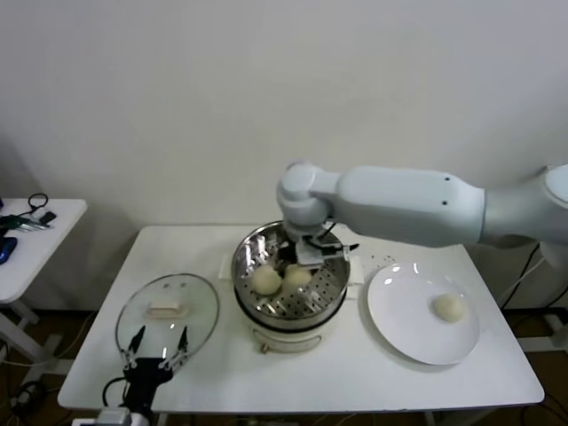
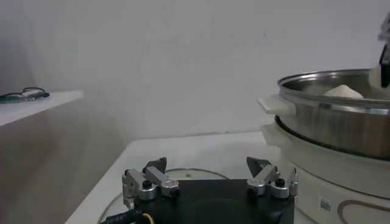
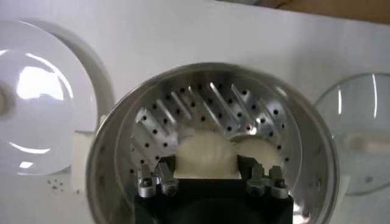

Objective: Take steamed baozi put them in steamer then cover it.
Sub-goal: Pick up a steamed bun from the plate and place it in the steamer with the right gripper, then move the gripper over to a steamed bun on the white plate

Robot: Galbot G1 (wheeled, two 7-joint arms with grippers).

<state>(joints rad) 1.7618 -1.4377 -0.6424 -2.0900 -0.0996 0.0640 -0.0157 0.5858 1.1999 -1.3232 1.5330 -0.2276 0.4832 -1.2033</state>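
Nearest, the left gripper (image 1: pixel 158 342) hangs with jaws spread wide over the near edge of the cover (image 1: pixel 168 308), a round clear glass lid lying flat on the white surface (image 1: pixel 293 377). In the shiny perforated steamer (image 1: pixel 330 291) at centre, the right gripper (image 3: pixel 209 176) grasps one smooth baozi (image 3: pixel 206 156); two more baozi (image 1: pixel 266 280) sit there. A fourth bun (image 1: pixel 449 307) rests on the flat plate (image 1: pixel 399 328), right.

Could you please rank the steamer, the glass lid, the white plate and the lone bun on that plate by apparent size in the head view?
1. steamer, white plate: look alike
2. glass lid
3. bun
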